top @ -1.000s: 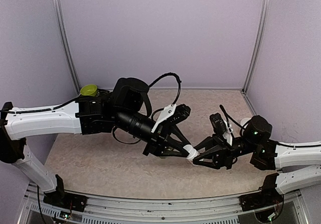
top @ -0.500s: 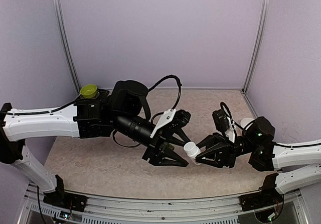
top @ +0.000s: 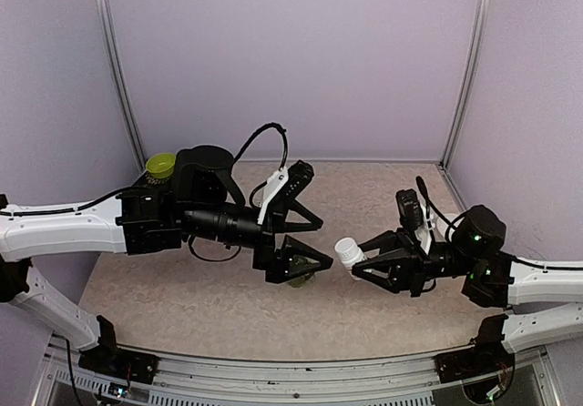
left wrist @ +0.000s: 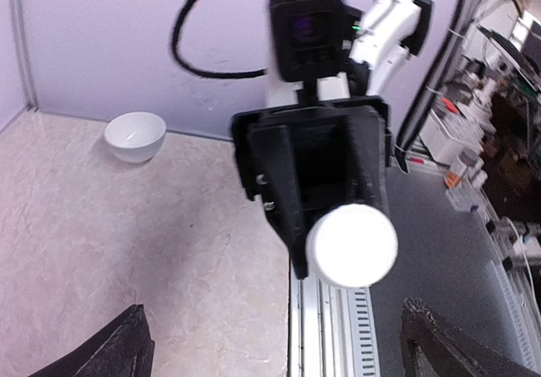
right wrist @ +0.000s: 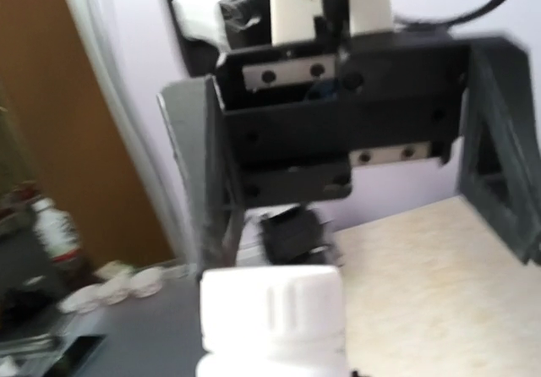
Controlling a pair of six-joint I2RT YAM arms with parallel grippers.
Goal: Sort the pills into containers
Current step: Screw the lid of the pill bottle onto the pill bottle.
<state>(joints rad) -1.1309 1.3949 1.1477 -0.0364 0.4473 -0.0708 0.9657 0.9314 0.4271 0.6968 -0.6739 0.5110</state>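
The left gripper (top: 325,245) has its jaws spread wide and holds nothing. It sits at the centre of the top view. Facing it from the right, the right gripper (top: 355,258) is clamped on a small white bottle (top: 346,252), cap toward the left arm. Just below the left gripper's lower finger a dull green scrap (top: 298,281) peeks out, perhaps the containers, though I cannot tell. A white bowl (left wrist: 135,135) sits on the table (top: 182,297) in the upper left of the left wrist view.

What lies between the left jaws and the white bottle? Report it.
Nothing; the top view shows only bare tabletop between the open left gripper and the white bottle.
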